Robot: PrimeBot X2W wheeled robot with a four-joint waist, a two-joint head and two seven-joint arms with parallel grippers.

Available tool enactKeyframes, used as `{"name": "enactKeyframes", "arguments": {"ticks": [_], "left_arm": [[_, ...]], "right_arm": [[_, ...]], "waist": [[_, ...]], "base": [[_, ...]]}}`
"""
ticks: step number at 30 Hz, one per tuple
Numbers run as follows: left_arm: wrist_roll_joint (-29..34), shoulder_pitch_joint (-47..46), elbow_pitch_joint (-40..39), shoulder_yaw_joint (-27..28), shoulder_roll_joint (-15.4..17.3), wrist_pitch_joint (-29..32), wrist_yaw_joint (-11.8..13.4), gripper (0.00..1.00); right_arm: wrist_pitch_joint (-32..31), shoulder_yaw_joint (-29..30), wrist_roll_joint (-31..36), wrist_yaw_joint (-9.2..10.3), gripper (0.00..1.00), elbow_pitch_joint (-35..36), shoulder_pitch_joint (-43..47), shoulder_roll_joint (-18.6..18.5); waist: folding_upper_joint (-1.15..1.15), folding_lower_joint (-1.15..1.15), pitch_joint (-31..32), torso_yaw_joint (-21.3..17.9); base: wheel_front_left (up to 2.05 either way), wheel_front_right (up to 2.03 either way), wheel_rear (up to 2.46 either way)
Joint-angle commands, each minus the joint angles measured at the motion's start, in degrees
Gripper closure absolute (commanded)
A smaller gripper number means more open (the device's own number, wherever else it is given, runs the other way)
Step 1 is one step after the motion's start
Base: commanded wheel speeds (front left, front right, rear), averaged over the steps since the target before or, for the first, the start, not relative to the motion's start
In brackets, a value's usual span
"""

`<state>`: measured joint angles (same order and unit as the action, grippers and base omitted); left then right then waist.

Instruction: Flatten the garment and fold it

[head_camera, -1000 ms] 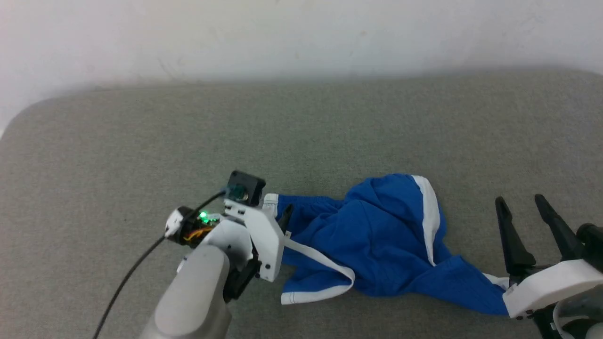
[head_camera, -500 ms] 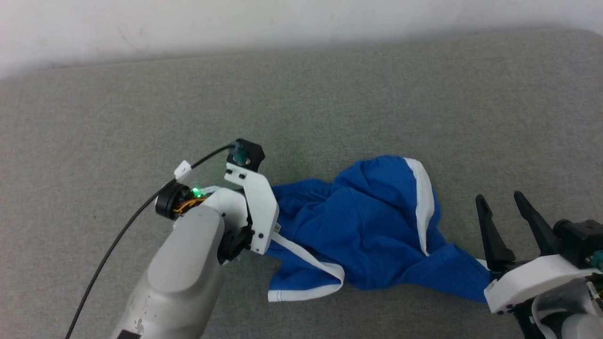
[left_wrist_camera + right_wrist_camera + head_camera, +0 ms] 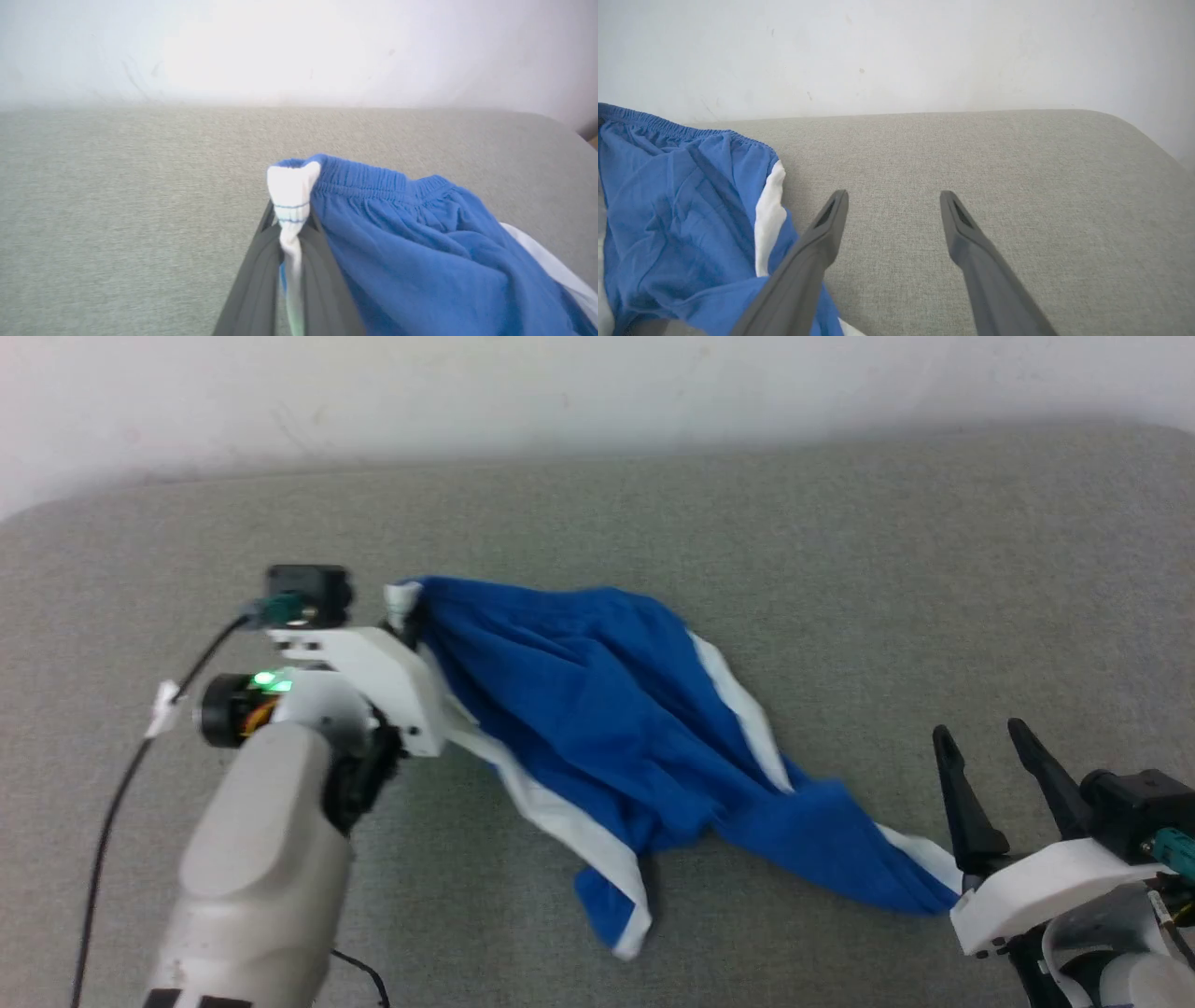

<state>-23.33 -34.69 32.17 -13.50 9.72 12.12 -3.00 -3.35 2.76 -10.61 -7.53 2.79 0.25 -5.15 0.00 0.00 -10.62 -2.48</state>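
Limply, the creased garment (image 3: 597, 709) sprawls over coarse grey cloth (image 3: 840, 569).

Head camera looks down; wrist cameras peer closely past left gripper (image 3: 290, 226), right gripper (image 3: 893, 203); all apparently share bright blue white-striped shorts (image 3: 597, 709).

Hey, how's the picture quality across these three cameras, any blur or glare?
Head view: soft all over, and the garment has smeared edges. Left wrist view: the wall glares to near white, and the left tool, close to the lens, is blurred. Right wrist view: sharpest, even light, weave of the grey surface clear around the right tool.
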Motion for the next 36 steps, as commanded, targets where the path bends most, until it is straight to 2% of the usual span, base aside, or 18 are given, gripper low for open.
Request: {"name": "enactKeyframes", "arguments": {"ticks": [1, 4, 8, 13, 14, 16, 17, 22, 27, 32, 36], "left_arm": [[-0.7, -0.5, 0.3, 1.7, 1.2, -2.4, 1.1, 1.00], [-1.8, 1.2, 1.0, 5.2, 3.0, -6.6, 3.2, 1.00], [-2.4, 5.8, 1.8, 7.6, 4.9, -9.2, 5.2, 1.00], [-3.5, 13.3, 1.6, 8.0, 4.4, -10.0, 5.5, 1.00], [-3.8, 14.6, 1.7, 7.8, 3.9, -10.0, 5.5, 0.93], [-4.0, 16.6, 1.6, 7.2, 3.0, -10.1, 5.5, 0.51], [-3.8, 17.3, 1.3, 7.0, 2.7, -10.8, 5.6, 0.00], [-2.9, 18.9, -1.6, 6.3, 1.7, -17.4, 4.9, 0.00], [-0.1, 20.7, -6.4, 4.3, 2.2, -25.5, 1.6, 0.00], [3.4, 25.6, -16.5, 5.4, 1.0, -27.1, 0.0, 0.00], [10.1, 31.0, -26.0, 6.6, 0.5, -27.1, -0.3, 0.00]], "right_arm": [[0.1, -0.3, 0.2, 0.04, 0.00, 0.1, -0.1, 0.1], [-0.2, -0.7, 0.3, 0.04, 0.00, 0.3, 0.3, 0.1], [-0.5, -1.3, 0.4, 0.04, 0.00, 0.5, 0.8, 0.0], [-0.9, -1.5, 0.4, 0.04, 0.00, 0.7, 1.5, 0.1], [-1.0, -1.6, 0.4, 0.04, 0.00, 0.7, 1.7, 0.1], [-1.2, -1.8, 0.3, 0.04, 0.00, 0.5, 2.0, 0.1], [-1.2, -2.0, 0.4, 0.04, 0.00, 0.4, 2.1, 0.1], [-1.3, -2.4, 0.2, 0.04, 0.00, -0.1, 2.5, 0.1], [-1.4, -2.6, 0.0, 0.04, 0.00, -0.7, 3.4, -0.1], [-2.1, -4.2, 0.0, 0.04, 0.00, -1.6, 3.9, -1.4], [-5.1, -9.6, -0.4, 0.04, 0.00, -1.9, 2.4, -4.2]], "waist": [[0.00, 0.00, 1.5, 1.9], [0.00, 0.00, 2.2, 3.2], [0.00, 0.00, 2.9, 4.8], [0.00, 0.00, 3.7, 6.9], [0.00, 0.00, 3.8, 7.4], [0.00, 0.00, 4.3, 8.2], [0.00, 0.00, 4.5, 8.5], [0.00, 0.00, 5.9, 9.8], [0.00, 0.00, 7.7, 10.8], [0.00, 0.00, 8.8, 11.9], [0.00, 0.00, 8.6, 13.0]], "base": [[0.00, 0.00, 0.00], [0.00, 0.00, 0.00], [0.00, 0.00, 0.00], [0.00, 0.00, 0.00], [0.00, 0.00, 0.00], [0.00, 0.00, 0.00], [0.00, 0.00, 0.00], [0.00, 0.00, 0.00], [0.00, 0.00, 0.00], [0.00, 0.00, 0.00], [0.00, 0.00, 0.00]]}}
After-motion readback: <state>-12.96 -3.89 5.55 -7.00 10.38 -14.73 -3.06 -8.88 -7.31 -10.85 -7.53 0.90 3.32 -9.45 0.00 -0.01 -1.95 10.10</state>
